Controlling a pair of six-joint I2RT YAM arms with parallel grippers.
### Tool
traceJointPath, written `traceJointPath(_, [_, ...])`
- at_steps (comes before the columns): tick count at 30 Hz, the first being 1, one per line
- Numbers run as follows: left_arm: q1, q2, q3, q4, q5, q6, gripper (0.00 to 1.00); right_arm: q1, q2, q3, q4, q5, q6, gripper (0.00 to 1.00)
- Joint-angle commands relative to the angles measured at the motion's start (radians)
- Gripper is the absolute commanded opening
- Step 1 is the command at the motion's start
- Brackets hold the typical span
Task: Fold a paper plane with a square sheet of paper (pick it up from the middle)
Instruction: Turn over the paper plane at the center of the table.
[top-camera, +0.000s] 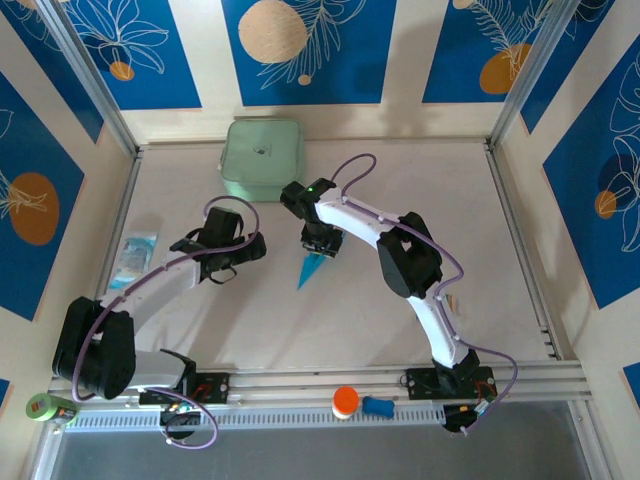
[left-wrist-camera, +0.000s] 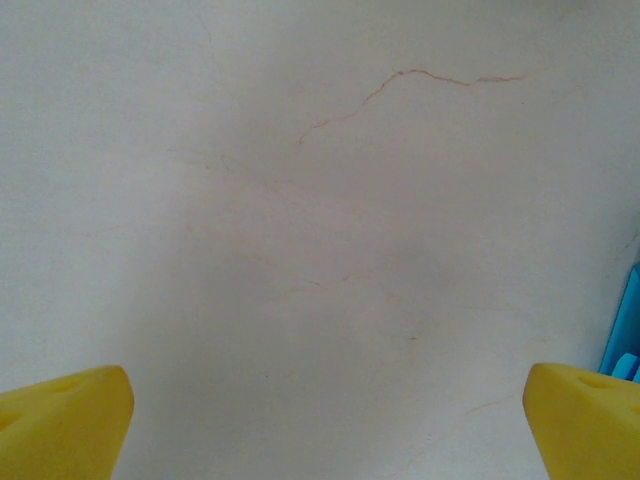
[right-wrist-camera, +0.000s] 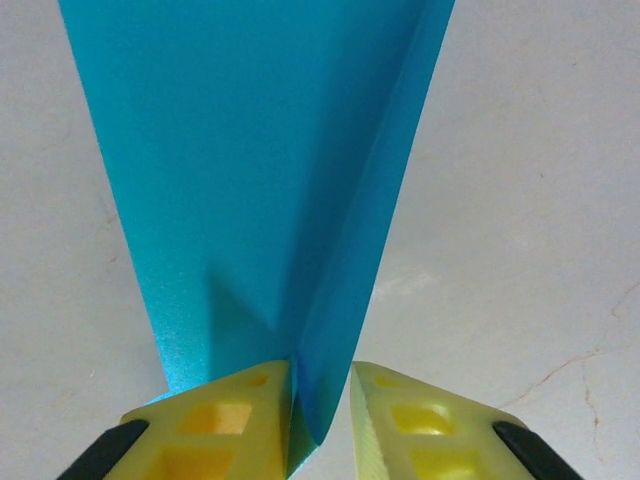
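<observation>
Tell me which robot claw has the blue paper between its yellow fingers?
The right gripper: its fingers sit close around a raised fold of the paper plane. The left gripper is wide open over bare table.

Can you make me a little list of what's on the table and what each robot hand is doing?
paper plane: blue, folded, pointed, mid-table
right gripper: closing on the plane's raised fold, paper between its fingers
left gripper: wide open, holding nothing, over bare table
green box: at the table's far edge
small packets: left side of the table
</observation>
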Motion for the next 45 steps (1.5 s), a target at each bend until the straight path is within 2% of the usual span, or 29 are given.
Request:
traceJointPath(1, [0.017, -0.006, 0.003, -0.010, 0.018, 0.003, 0.99, -0.006, -0.039, -0.024, -0.007, 0.004, 0.019, 0.18])
traceJointPath(5, [0.025, -0.014, 0.003, -0.014, 0.030, -0.011, 0.99, -0.014, -0.067, -0.067, 0.038, -0.014, -0.008, 0.02])
traceJointPath(9, [0.043, -0.034, -0.004, -0.014, 0.070, -0.026, 0.99, -0.029, -0.158, -0.164, 0.192, -0.068, -0.115, 0.00])
traceJointPath(13, [0.062, -0.057, -0.020, 0.003, 0.124, -0.034, 0.99, -0.059, -0.292, -0.338, 0.469, -0.240, -0.259, 0.00])
traceJointPath(15, [0.072, -0.067, -0.031, 0.022, 0.160, -0.041, 0.99, -0.082, -0.337, -0.420, 0.599, -0.363, -0.307, 0.00])
traceJointPath(18, [0.080, -0.072, -0.049, 0.058, 0.225, -0.057, 0.99, -0.118, -0.354, -0.491, 0.751, -0.559, -0.337, 0.00])
traceJointPath(21, [0.083, -0.071, -0.068, 0.099, 0.283, -0.086, 0.99, -0.138, -0.351, -0.554, 0.879, -0.698, -0.337, 0.00])
traceJointPath(26, [0.083, -0.052, -0.126, 0.206, 0.377, -0.164, 0.99, -0.161, -0.330, -0.635, 1.027, -0.830, -0.320, 0.00])
traceJointPath(32, [0.083, 0.030, -0.174, 0.382, 0.511, -0.268, 0.82, -0.181, -0.280, -0.691, 1.075, -0.884, -0.325, 0.01])
traceJointPath(41, [0.071, 0.164, -0.168, 0.530, 0.608, -0.360, 0.55, -0.212, -0.249, -0.765, 1.119, -0.890, -0.322, 0.01])
traceJointPath(45, [0.064, 0.203, -0.154, 0.567, 0.637, -0.375, 0.49, -0.213, -0.249, -0.765, 1.115, -0.886, -0.327, 0.01])
